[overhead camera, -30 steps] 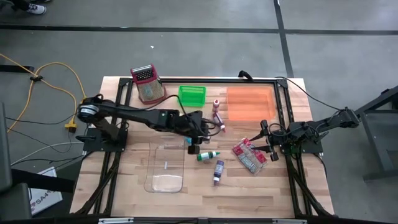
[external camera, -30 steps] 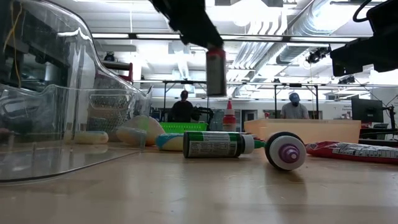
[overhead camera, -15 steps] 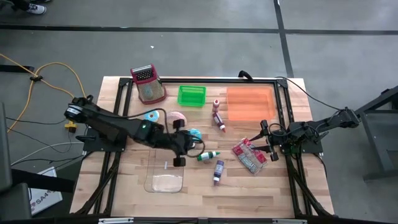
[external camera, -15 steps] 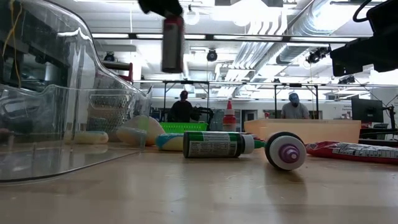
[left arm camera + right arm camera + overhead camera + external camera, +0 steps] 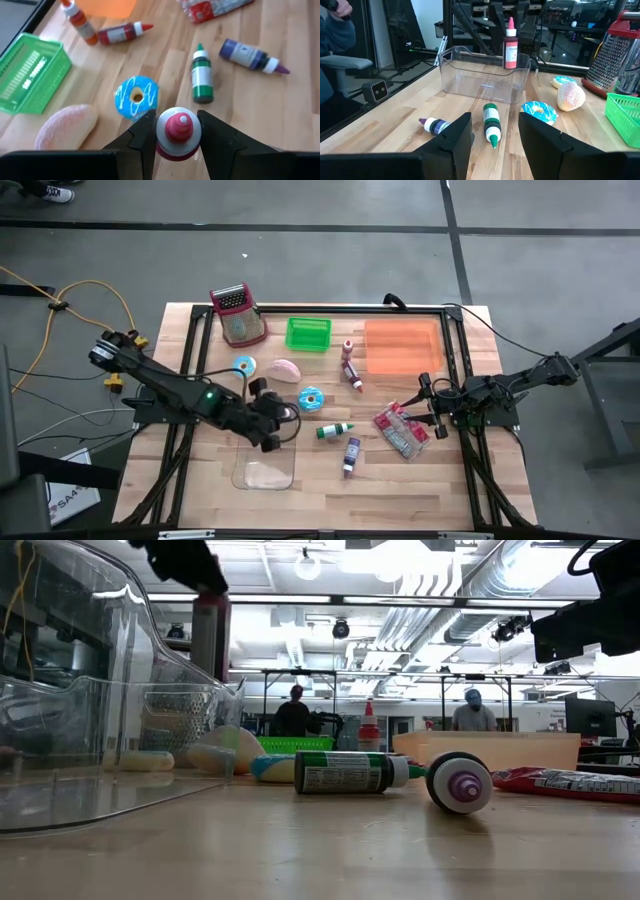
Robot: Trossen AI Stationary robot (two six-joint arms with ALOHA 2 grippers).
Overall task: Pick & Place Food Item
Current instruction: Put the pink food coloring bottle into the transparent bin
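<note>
Left gripper (image 5: 172, 131) clamps a red bottle (image 5: 510, 44) above the clear bin (image 5: 485, 75), nothing inside.
Green basket (image 5: 308, 333) and orange tray (image 5: 402, 347) hold nothing; two donuts (image 5: 311, 398), right gripper (image 5: 492, 131) parted, nothing held.

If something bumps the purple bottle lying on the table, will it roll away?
Probably a bit. The purple bottle lies on its side on the flat wooden table, and its body looks round, so a sideways nudge could roll it. Its narrower cap end may make it curve rather than go straight. It looks small, so likely light.
</note>
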